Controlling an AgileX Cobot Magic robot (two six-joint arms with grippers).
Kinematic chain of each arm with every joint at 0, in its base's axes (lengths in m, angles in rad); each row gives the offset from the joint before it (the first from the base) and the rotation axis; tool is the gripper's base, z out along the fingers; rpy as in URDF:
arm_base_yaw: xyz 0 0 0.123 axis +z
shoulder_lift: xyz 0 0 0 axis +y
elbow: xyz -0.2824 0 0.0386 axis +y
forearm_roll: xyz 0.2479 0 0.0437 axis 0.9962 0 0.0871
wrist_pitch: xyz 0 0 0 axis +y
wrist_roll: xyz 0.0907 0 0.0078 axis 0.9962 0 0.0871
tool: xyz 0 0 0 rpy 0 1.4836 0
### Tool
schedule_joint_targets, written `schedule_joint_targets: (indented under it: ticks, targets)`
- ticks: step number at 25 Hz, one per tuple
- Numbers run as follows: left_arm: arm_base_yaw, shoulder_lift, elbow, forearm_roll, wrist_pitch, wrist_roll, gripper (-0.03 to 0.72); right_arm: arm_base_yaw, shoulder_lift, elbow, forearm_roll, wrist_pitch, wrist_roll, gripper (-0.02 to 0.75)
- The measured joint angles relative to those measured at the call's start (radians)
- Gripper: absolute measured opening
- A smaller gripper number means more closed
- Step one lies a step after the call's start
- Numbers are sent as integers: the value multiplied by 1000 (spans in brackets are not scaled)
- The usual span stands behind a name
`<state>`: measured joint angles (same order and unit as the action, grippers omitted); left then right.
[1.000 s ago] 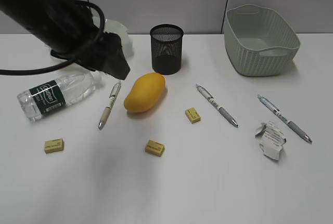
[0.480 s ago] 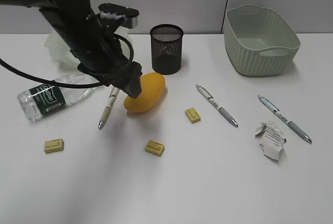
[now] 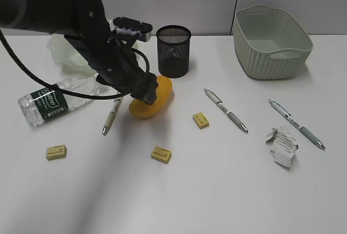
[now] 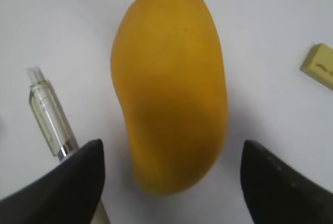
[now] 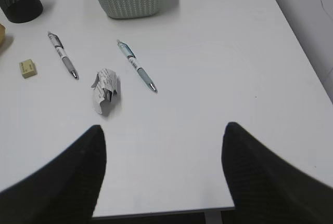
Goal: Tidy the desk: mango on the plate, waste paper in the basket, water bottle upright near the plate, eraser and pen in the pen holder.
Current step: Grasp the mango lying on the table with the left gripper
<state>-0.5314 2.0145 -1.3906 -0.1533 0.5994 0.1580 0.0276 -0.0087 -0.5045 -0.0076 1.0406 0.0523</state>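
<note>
On the counter [image 3: 227, 190] nothing was yet tidied; the mango [image 4: 171, 89] lay between the left tool's [image 4: 171, 182] wide-spread jaws, ungripped, near the plate [image 3: 65, 49]; bottle [image 3: 54, 101] on its side, pens, erasers, waste paper [image 5: 105, 90] loose; right tool [image 5: 164, 177] gaping, empty.

From my seat, the mango [image 3: 154, 99] sits mid-desk [image 3: 217, 190] just in front of the pen holder [image 3: 173, 50], with a pen [image 3: 112, 115] beside it on the left and the water bottle [image 3: 54, 101] lying further left. Basket [image 3: 272, 41] is back right. Two more pens [image 3: 225, 109] [image 3: 296, 124] and the waste paper [image 3: 282, 146] lie right, and erasers [image 3: 161, 154] are scattered up front.
</note>
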Motion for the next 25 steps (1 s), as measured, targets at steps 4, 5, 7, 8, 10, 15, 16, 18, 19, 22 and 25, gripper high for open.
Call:
schedule_joint_targets:
  ticks: [4, 5, 7, 8, 10, 15, 16, 18, 19, 22, 25]
  targets:
    - [0, 37, -8, -42, -47, 0, 617, 0, 0, 0, 0, 0, 0, 549]
    - [0, 44, -8, -57, -60, 0, 617, 0, 0, 0, 0, 0, 0, 549]
    - [0, 64, -10, -73, -88, 0, 617, 0, 0, 0, 0, 0, 0, 549]
    - [0, 75, -10, -75, -100, 0, 617, 0, 0, 0, 0, 0, 0, 549]
    - [0, 92, -11, -79, -110, -1, 617, 0, 0, 0, 0, 0, 0, 549]
    - [0, 119, -11, -88, -116, -1, 596, 0, 0, 0, 0, 0, 0, 549]
    - [0, 119, -11, -90, -116, -1, 573, 0, 0, 0, 0, 0, 0, 549]
    - [0, 119, -11, -92, -114, -1, 554, 0, 0, 0, 0, 0, 0, 549]
    - [0, 119, -12, -92, -111, -1, 554, 0, 0, 0, 0, 0, 0, 549]
    - [0, 116, -15, -94, -78, -1, 554, 0, 0, 0, 0, 0, 0, 549]
    - [0, 97, -15, -94, -6, -1, 554, 0, 0, 0, 0, 0, 0, 549]
